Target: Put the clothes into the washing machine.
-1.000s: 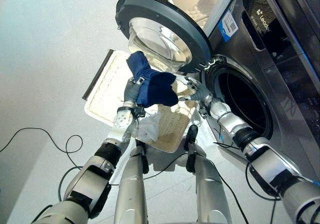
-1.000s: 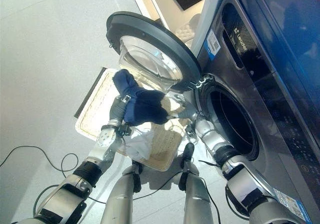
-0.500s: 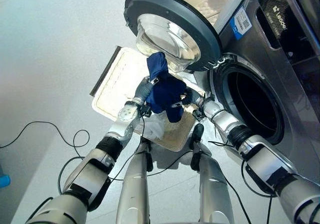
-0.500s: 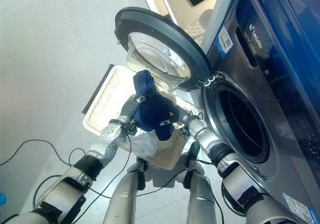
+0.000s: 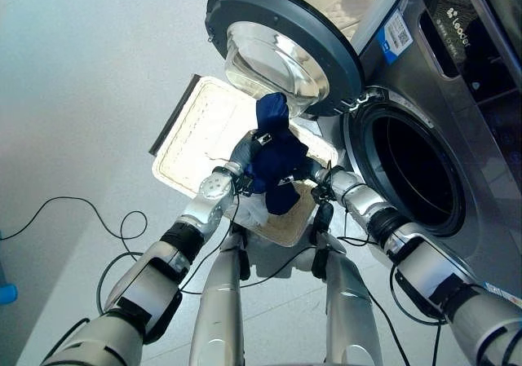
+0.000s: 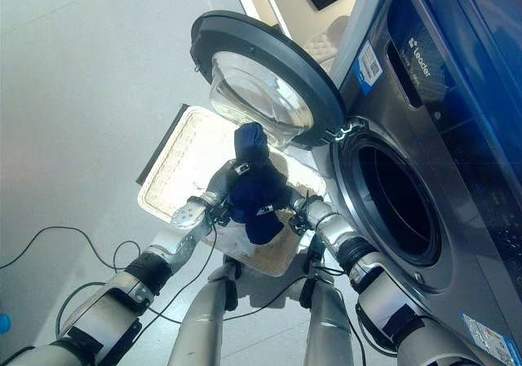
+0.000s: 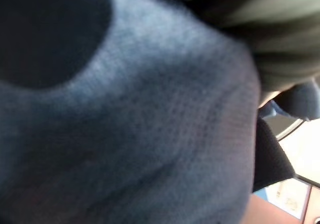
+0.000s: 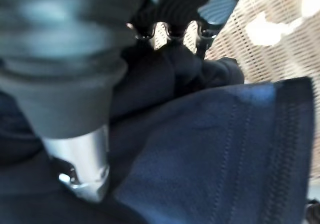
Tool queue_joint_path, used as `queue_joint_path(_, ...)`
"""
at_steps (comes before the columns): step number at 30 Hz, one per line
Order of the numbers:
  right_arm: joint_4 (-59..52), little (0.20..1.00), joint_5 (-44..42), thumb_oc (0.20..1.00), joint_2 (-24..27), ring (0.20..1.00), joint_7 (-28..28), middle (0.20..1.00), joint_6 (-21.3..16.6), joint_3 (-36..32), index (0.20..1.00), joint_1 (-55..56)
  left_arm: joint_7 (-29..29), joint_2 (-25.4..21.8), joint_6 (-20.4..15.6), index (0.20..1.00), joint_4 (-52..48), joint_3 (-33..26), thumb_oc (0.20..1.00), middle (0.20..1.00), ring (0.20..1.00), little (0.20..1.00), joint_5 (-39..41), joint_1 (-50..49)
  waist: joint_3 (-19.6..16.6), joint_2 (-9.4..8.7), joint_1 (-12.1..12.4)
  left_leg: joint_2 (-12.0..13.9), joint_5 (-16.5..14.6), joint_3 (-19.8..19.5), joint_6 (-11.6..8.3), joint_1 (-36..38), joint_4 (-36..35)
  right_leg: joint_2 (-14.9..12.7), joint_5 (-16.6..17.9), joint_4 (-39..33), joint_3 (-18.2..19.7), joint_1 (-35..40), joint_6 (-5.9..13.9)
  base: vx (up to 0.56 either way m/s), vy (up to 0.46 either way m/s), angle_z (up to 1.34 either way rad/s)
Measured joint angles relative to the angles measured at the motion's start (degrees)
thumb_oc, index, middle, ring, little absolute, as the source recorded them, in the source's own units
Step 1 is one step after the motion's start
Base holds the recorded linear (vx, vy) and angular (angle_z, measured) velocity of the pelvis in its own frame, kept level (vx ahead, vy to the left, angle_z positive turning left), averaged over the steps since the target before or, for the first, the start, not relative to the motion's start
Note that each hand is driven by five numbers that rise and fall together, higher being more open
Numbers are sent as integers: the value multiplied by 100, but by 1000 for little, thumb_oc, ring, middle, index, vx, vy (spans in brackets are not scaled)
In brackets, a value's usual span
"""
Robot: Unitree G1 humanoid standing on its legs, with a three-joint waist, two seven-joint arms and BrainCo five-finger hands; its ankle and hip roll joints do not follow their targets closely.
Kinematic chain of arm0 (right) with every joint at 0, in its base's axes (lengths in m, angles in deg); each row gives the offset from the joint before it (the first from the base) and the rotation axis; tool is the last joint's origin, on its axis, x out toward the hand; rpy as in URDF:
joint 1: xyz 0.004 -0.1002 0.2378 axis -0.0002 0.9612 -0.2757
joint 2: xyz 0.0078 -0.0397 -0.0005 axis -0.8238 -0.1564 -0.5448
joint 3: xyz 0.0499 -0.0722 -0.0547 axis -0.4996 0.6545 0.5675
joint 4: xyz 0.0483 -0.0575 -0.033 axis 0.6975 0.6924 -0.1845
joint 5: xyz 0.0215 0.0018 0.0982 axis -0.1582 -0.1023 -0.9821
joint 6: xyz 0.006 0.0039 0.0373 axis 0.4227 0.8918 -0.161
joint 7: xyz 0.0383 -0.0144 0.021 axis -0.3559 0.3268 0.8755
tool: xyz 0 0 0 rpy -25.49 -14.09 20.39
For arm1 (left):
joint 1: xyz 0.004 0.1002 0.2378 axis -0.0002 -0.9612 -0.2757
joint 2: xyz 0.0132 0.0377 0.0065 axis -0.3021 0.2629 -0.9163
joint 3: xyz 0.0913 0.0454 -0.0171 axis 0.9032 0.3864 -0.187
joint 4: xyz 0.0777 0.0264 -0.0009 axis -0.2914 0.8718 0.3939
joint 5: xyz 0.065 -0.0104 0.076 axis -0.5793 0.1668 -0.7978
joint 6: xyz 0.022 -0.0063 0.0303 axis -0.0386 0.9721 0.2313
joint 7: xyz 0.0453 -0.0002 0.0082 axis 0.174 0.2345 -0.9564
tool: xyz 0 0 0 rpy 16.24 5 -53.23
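A dark blue garment [image 5: 276, 147] hangs bunched between my two hands above a white mesh basket [image 5: 192, 134]. My left hand [image 5: 245, 149] grips it from the left, fingers curled into the cloth; the blue knit [image 7: 150, 134] lies right against the left wrist camera. From the right, my right hand [image 5: 314, 170] is open against the same garment. In the right wrist view its thumb [image 8: 85, 159] rests against the blue cloth [image 8: 225, 149]. The washing machine's drum opening [image 5: 416, 170] is dark and lies to the right of both hands.
The round door [image 5: 285, 44] stands swung open above the hands, glass bowl facing down. A white cloth [image 5: 249, 211] lies in the basket under the garment. The machine's grey front [image 5: 489, 219] fills the right side. Pale floor [image 5: 81, 97] spreads to the left.
My right hand, open beside the garment a second ago, has moved in against it, still open. The garment is now bunched tighter and a little further right. The camera shifted slightly.
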Motion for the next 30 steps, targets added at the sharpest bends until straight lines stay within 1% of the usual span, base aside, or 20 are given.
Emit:
queue_joint_path(1, 13, 1000, -179, 1000, -36, 1000, 32, 1000, -3, -63, 1000, 16, 62, 48, 83, 200, -1, -1, 200, 200, 200, 200, 140, 43, 0, 0, -2, -5, 1, -2, 1, 1, 0, -2, 1, 1, 1, 0, 0, 0, 0, 0)
queue_joint_path(4, 31, 1000, -227, 1000, -41, 1000, 40, 1000, -16, -63, 1000, 18, 77, 64, 99, 200, 0, -1, 200, 200, 200, 200, 145, 47, 0, 0, -2, -6, 4, -4, 2, 1, -3, -4, 0, 1, 1, 0, 1, 0, 0, 0)
queue_joint_path(5, 129, 1000, -550, 1000, -49, 1000, 96, 1000, -140, -83, 1000, 38, 178, 59, 122, 200, -1, 7, 200, 200, 200, 200, 262, 47, 0, 0, -1, -19, 30, -14, 3, 1, -19, -10, 0, 0, -2, -5, 2, 0, 0, 0)
queue_joint_path(7, 175, 1000, -632, 1000, -60, 1000, 120, 1000, -171, -109, 1000, 38, 185, 59, 141, 200, -1, 10, 200, 200, 200, 200, 329, 47, 0, 0, -2, -21, 30, -15, 3, 1, -19, -12, -1, 2, -2, -5, 2, 0, 0, 0)
queue_joint_path(8, 201, 200, -813, 200, -75, 200, 161, 200, -201, -117, 200, 45, 212, 63, 166, 200, -1, 19, 200, 200, 200, 200, 365, 47, 0, 0, 0, -24, 30, -15, 3, -3, -15, -18, -7, 21, -1, -18, 7, 0, 0, 0)
queue_joint_path(10, 203, 200, -1196, 200, -162, 200, 223, 200, -237, -327, 200, 102, 222, 66, 205, 200, -1, -12, 200, 200, 200, 200, 371, 53, 0, 0, -8, -40, 30, -14, 4, -11, -14, -41, -35, 85, 11, -57, 8, 0, 0, 0)
queue_joint_path(11, 203, 200, -1196, 200, -162, 200, 223, 200, -237, -327, 200, 102, 222, 66, 205, 200, -1, -12, 200, 200, 200, 200, 371, 53, 0, 0, -8, -40, 30, -14, 4, -11, -14, -41, -35, 85, 11, -57, 8, 0, 0, 0)
queue_joint_path(14, 207, 200, -1697, 200, -270, 200, 240, 200, -303, -535, 200, 221, 221, 63, 209, 200, 0, -52, 200, 200, 200, 200, 369, 160, 0, 0, -12, -45, 27, -13, 2, -28, -14, -44, -53, 88, 22, -80, 30, 0, 0, 0)
queue_joint_path(27, 294, 200, -2122, 200, -308, 200, 201, 200, -384, -617, 200, 269, 219, 92, 209, 200, 9, -28, 200, 200, 200, 200, 359, 179, 0, 0, -41, -49, 22, -1, -1, -90, -10, -40, -38, 84, 45, -154, 12, 0, 0, 0)
queue_joint_path(28, 295, 200, -2193, 200, -328, 200, 199, 200, -385, -641, 200, 289, 217, 75, 210, 1000, 16, -15, 1000, 1000, 1000, 1000, 329, 191, 0, 0, -70, -50, 19, 7, -3, -90, -10, -39, -38, 84, 56, -160, 12, 0, 0, 0)
queue_joint_path(30, 327, 200, -2377, 200, -397, 200, 133, 200, -392, -740, 200, 319, 217, 30, 220, 1000, 24, -1, 1000, 1000, 1000, 1000, 291, 206, 0, 0, -133, -54, 18, 17, -3, -94, -10, -37, -32, 81, 81, -166, 19, 0, 0, 0)
